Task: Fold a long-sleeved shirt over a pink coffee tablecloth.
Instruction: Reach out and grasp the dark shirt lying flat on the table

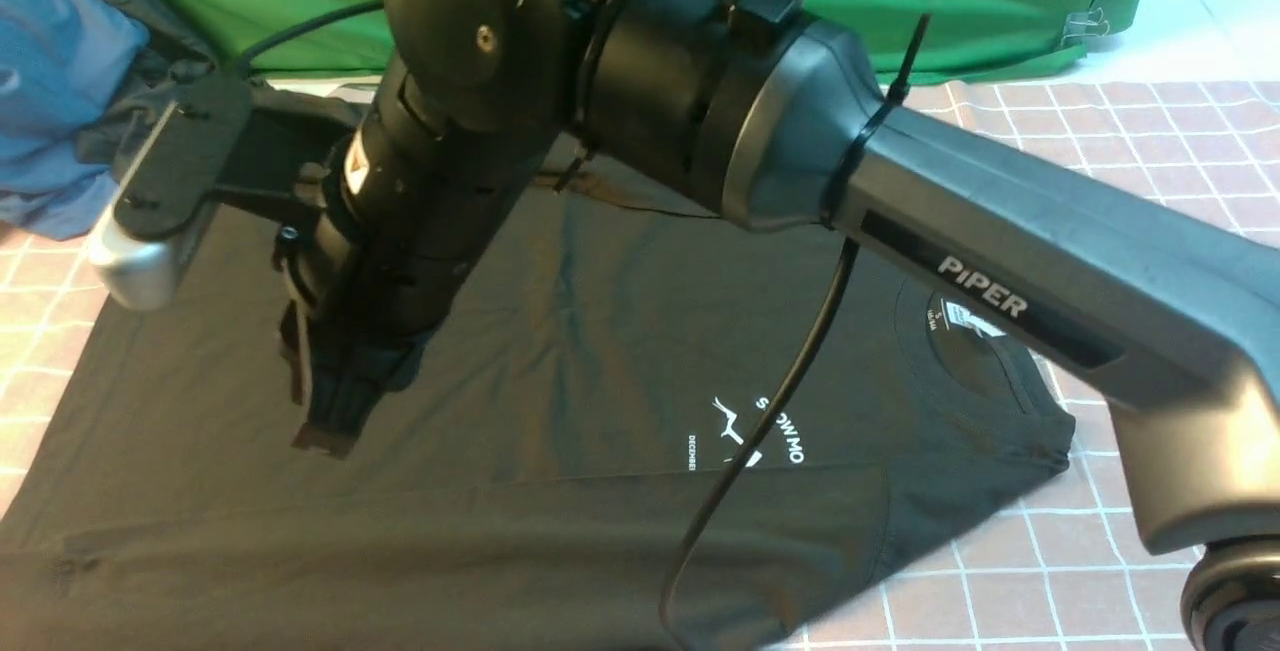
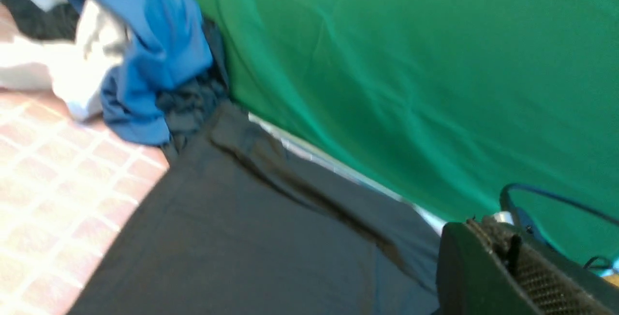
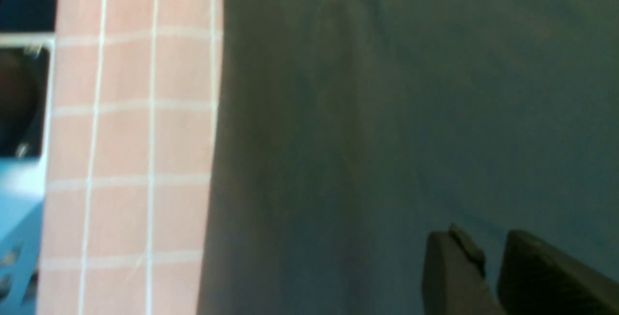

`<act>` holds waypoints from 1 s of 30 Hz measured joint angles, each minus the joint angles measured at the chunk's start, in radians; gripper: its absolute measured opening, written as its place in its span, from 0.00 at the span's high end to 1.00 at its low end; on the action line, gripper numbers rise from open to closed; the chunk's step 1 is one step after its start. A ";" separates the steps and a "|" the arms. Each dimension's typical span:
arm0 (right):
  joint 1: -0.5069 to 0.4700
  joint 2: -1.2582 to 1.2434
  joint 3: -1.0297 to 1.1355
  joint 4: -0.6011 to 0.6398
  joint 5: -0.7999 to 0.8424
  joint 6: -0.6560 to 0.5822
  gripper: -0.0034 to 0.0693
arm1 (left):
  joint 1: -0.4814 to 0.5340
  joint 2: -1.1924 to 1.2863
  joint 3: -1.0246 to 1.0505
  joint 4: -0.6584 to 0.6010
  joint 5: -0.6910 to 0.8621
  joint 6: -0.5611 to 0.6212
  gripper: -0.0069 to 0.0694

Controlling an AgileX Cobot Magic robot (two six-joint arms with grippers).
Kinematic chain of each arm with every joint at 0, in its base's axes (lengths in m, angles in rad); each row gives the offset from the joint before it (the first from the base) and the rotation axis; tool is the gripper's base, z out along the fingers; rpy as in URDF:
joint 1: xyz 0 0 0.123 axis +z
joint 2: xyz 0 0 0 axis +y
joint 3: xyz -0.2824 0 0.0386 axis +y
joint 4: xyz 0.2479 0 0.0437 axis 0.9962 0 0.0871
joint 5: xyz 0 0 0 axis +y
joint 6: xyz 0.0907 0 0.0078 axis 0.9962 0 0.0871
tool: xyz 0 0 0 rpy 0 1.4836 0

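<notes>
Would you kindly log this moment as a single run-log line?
right gripper: slightly open, over long-sleeved shirt | left gripper: shut | shirt: spread on pink coffee tablecloth

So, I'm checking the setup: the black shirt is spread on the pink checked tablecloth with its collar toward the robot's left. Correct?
Not quite: the front view shows the collar toward the robot's right. The black shirt does lie spread on the pink checked tablecloth.
</notes>
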 joint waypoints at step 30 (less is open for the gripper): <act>0.083 0.294 -0.002 0.041 -0.331 -0.080 0.29 | 0.000 -0.135 0.057 0.164 0.080 -0.016 0.89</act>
